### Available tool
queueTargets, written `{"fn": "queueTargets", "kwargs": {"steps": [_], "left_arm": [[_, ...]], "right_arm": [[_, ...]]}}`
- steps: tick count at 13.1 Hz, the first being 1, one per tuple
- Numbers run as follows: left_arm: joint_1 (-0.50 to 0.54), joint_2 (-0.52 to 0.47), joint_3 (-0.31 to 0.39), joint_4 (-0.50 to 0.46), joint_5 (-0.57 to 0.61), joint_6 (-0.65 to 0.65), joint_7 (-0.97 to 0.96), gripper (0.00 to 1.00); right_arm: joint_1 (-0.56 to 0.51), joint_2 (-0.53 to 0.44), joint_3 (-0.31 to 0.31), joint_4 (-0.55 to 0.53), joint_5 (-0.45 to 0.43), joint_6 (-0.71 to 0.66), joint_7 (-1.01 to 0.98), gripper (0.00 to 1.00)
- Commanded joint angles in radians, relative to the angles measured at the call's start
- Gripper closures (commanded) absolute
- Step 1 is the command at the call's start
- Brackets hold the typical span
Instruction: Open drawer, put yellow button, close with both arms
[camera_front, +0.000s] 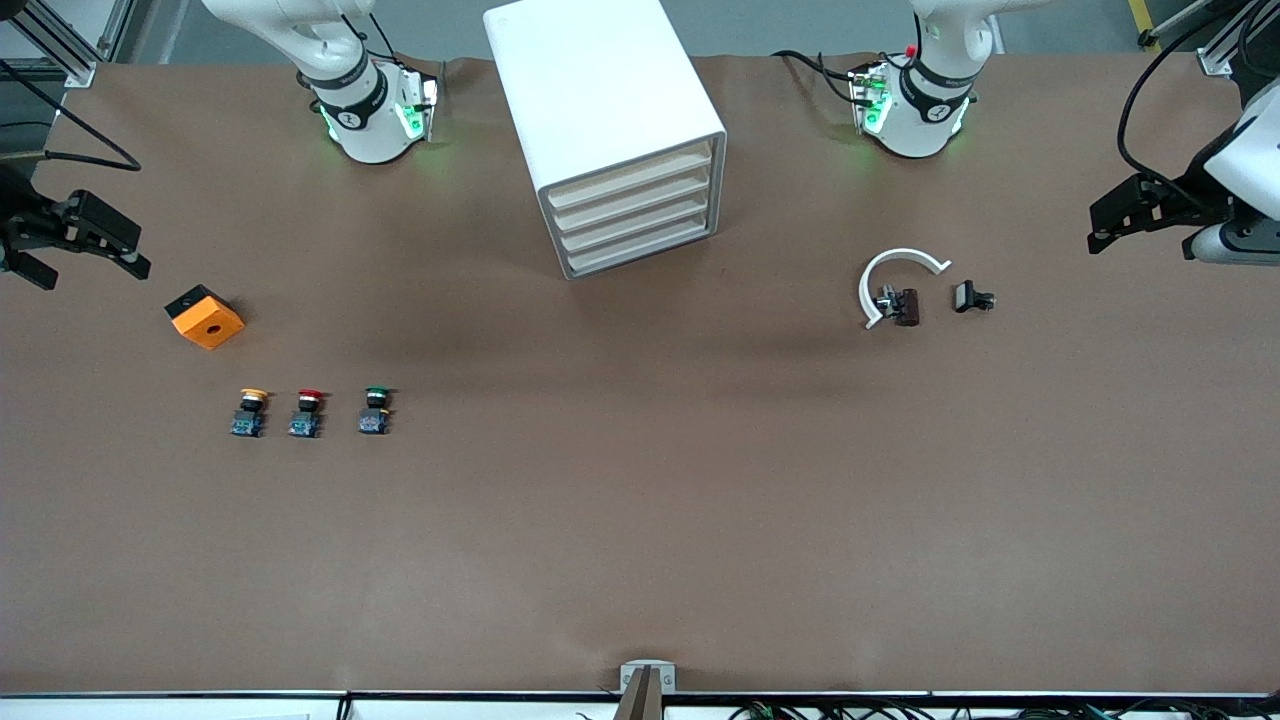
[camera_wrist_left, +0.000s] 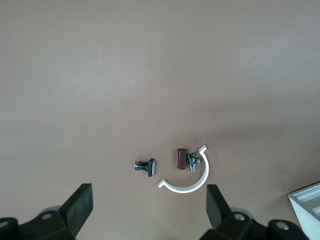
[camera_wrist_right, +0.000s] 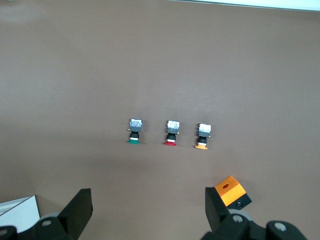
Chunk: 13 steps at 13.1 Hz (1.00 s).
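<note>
Your right end effector (camera_front: 95, 245) hangs released over the tabletop (camera_front: 640, 520) at the right arm's end, with the yellow button (camera_front: 249, 411) lying beside the red button (camera_front: 307, 412), nearer the front camera than the orange block (camera_front: 204, 316). The drawer (camera_front: 628, 177) sits shut in the cabinet (camera_front: 604, 120) mid-table. Your left end effector (camera_front: 1135, 212) hangs released at the left arm's end.
</note>
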Motion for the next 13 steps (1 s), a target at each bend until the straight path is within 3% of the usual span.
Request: {"fn": "queueTargets", "kwargs": {"steps": [1,5,10,13], "left_arm": [[0.005,-0.005,-0.003,0.017,-0.002,-0.032,0.014,0.00],[0.007,0.017,-0.003,0.040,-0.002,-0.035,0.003,0.00],[0.007,0.144,-0.003,0.077,-0.015,-0.035,-0.009,0.00],[-0.010,0.225,-0.009,0.077,-0.054,-0.003,-0.229,0.00]], "right_arm": [[-0.008,-0.010,0.004,0.005,0.015,-0.011,0.003,0.00],[-0.008,-0.010,0.004,0.005,0.013,-0.012,0.003,0.00],[-0.010,-0.010,0.004,0.005,0.010,-0.012,0.003,0.00],[-0.010,-0.010,0.004,0.005,0.010,-0.012,0.003,0.00]]}}
